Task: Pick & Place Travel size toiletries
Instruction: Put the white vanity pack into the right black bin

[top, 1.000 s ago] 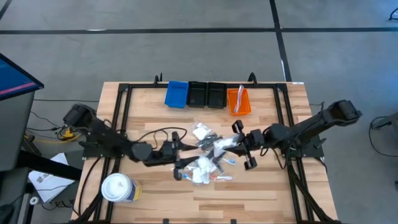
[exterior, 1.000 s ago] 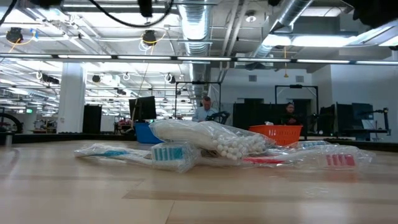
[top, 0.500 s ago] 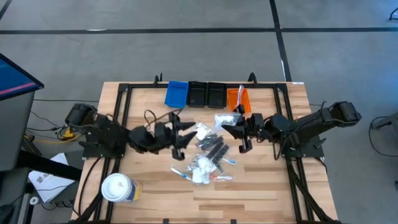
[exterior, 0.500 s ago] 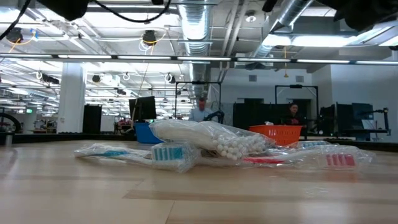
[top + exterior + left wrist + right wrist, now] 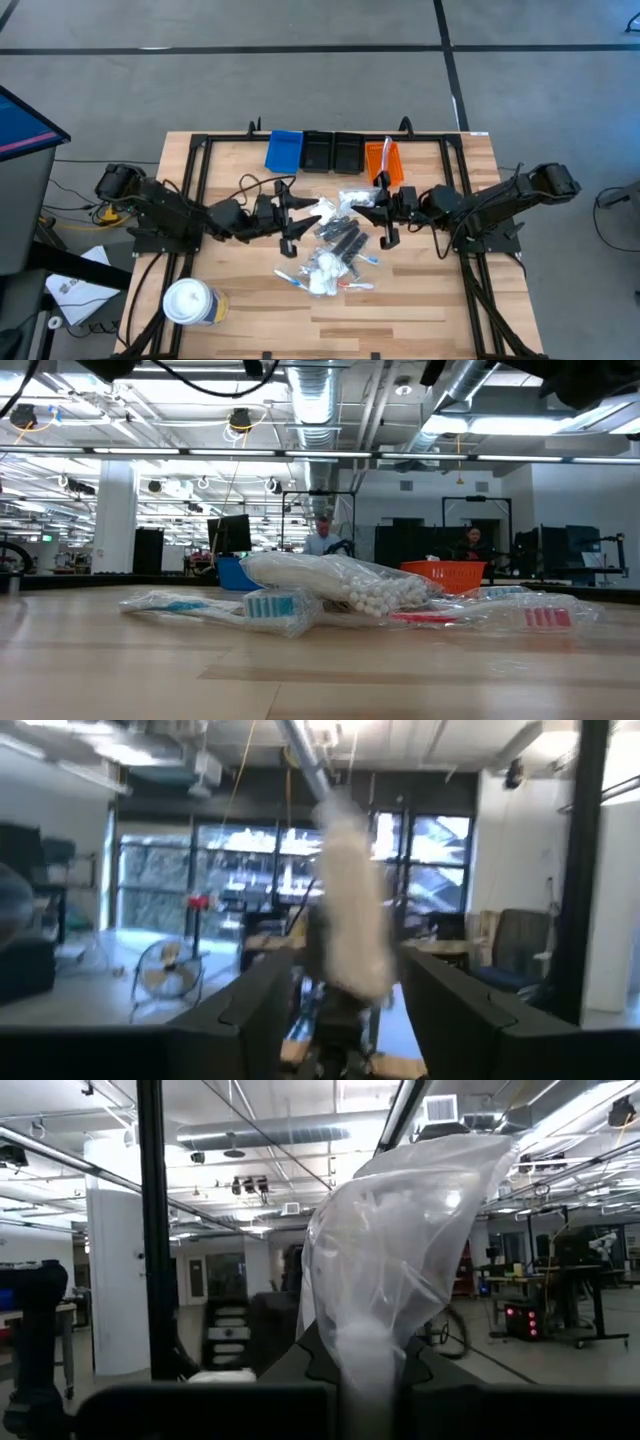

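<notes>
High view: right pincer (image 5: pixel 382 200), above the wooden table (image 5: pixel 430 300) beside the orange bin (image 5: pixel 384 163), pinches a clear plastic sachet (image 5: pixel 395 1270). Left pincer (image 5: pixel 296 205), across the toiletry pile (image 5: pixel 335 255) from that bin, holds nothing between parted fingers. That slack grip could drop it short; the floppy clear bag may snag the bin's rim.
</notes>
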You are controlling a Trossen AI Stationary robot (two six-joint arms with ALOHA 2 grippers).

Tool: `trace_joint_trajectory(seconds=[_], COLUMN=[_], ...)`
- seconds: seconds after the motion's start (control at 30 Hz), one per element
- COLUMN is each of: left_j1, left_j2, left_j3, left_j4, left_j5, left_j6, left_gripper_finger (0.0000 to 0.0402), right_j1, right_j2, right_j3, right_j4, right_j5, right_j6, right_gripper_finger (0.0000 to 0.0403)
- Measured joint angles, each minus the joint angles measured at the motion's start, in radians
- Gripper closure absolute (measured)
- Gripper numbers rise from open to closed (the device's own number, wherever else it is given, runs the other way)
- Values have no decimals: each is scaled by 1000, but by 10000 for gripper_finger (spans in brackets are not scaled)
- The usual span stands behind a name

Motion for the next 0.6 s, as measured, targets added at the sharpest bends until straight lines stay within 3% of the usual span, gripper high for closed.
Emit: trace_joint_trajectory(seconds=[0.3, 0.4, 0.6], left_j1=[43, 56, 71], left_j2=[11, 19, 65], left_j3=[-1, 8, 36], left_j4=[-26, -16, -26], left_j5=[63, 122, 145], left_j6=[-55, -56, -60], left_gripper_finger=[150, 140, 137], right_j1=[24, 24, 31], right_j2=[9, 9, 9], right_j3=[0, 0, 0], right_j4=[-12, -16, -13], right_j5=[131, 150, 151], right_j6=[-68, -78, -80], right_gripper_finger=[376, 388, 382])
